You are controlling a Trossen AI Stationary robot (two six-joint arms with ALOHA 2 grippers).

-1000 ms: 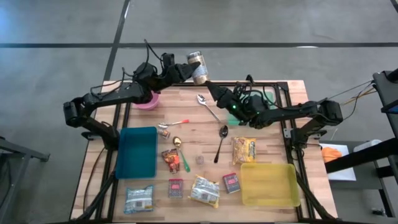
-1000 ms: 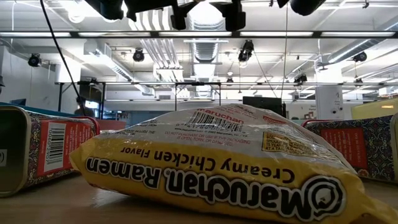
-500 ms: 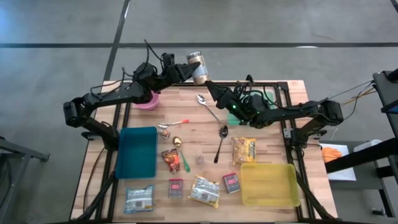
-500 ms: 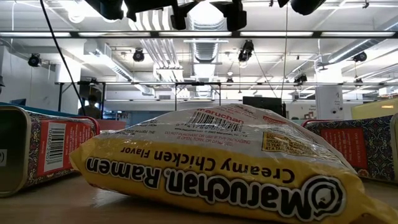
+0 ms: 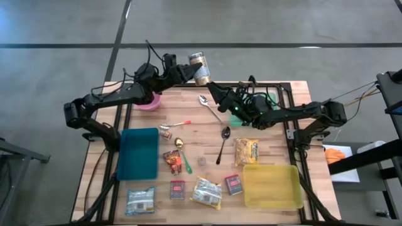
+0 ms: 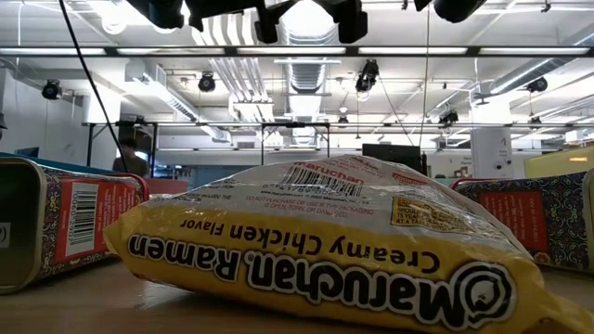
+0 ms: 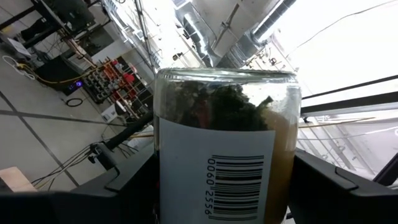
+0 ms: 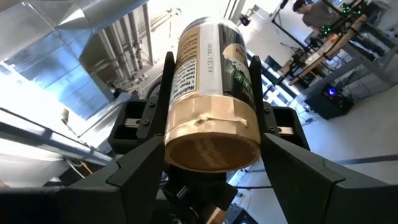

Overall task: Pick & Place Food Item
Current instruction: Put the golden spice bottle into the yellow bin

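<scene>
— Two grippers meet at the table's far edge; which one has your jar (image 5: 198, 67)?
— Your left gripper (image 5: 190, 71) holds it, fingers (image 8: 166, 87) clamped on both sides, up in the air above that edge.
— And your right gripper (image 5: 212, 88)?
— Just beside the jar and aimed at its gold lid (image 8: 211, 135). Its fingers (image 8: 140, 163) stand apart, not touching the glass.
— Below them?
— The ramen packet (image 5: 206, 192) lies near the yellow tray (image 5: 272, 186).
</scene>
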